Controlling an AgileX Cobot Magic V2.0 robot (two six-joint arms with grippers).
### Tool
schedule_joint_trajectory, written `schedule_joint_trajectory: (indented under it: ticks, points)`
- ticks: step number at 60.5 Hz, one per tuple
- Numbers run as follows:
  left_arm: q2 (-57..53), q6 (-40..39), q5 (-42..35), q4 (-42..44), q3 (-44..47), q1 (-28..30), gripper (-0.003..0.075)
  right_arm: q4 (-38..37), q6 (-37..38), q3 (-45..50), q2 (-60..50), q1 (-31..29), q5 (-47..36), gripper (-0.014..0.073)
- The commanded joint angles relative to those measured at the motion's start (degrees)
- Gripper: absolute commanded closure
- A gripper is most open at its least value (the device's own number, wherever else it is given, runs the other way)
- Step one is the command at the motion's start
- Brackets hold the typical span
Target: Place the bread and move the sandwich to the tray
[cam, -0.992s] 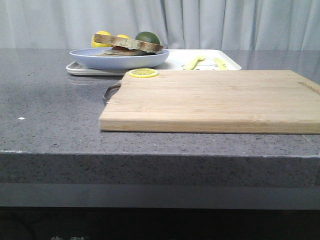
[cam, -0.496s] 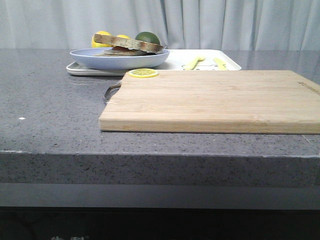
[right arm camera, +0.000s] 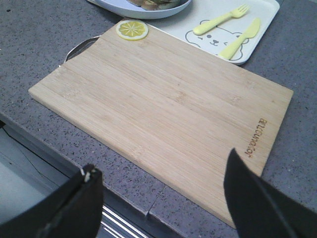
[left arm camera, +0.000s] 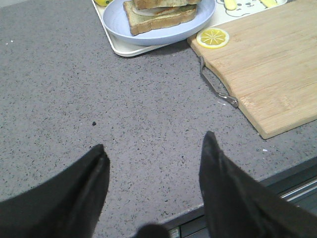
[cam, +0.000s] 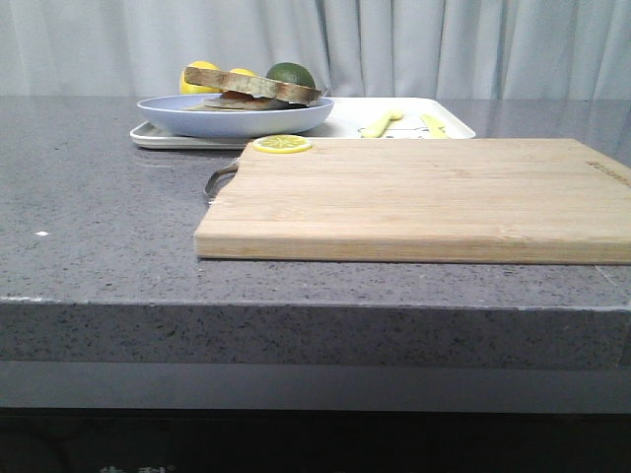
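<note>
The sandwich [cam: 251, 96] lies on the pale-blue plate [cam: 237, 118], which stands on the left end of the white tray [cam: 345, 120] at the back. A brown-crusted bread slice [cam: 253, 85] lies tilted on top of it, over white and orange filling. The left wrist view shows the sandwich [left arm camera: 159, 15], plate [left arm camera: 119, 27] and tray [left arm camera: 118, 48] far ahead. My left gripper [left arm camera: 154, 143] is open and empty above bare counter near the front edge. My right gripper [right arm camera: 162, 161] is open and empty above the counter's front edge, before the board. Neither gripper shows in the front view.
A wooden cutting board [cam: 424, 197] with a metal handle [cam: 219, 179] lies in front of the tray. A lemon slice [cam: 282, 144] sits on its far left corner. Lemons [cam: 200, 76] and a lime [cam: 292, 74] stand behind the plate. A yellow fork [right arm camera: 221, 19] and knife [right arm camera: 240, 38] lie on the tray.
</note>
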Motion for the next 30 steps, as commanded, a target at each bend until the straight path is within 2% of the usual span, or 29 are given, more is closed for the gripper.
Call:
schedule_joint_trajectory:
  ticks: [1, 20, 26, 30]
  points:
    - [0.1, -1.0, -4.61, 0.0, -1.53, -0.3, 0.0318, -0.18, -0.11, -1.4, 0.0, -0.3, -3.54, 0.0064]
    - [0.1, -1.09, -5.54, 0.0, -1.47, -0.3, 0.0329, -0.18, -0.11, -1.4, 0.0, -0.3, -3.32, 0.0078]
    - [0.1, -1.09, -5.58, 0.0, -1.47, -0.3, 0.0419, -0.18, -0.11, -1.4, 0.0, -0.3, -3.29, 0.0183]
    - [0.1, -1.09, -5.58, 0.0, -1.47, -0.3, 0.0498, -0.18, -0.11, -1.4, 0.0, -0.3, -3.29, 0.0302]
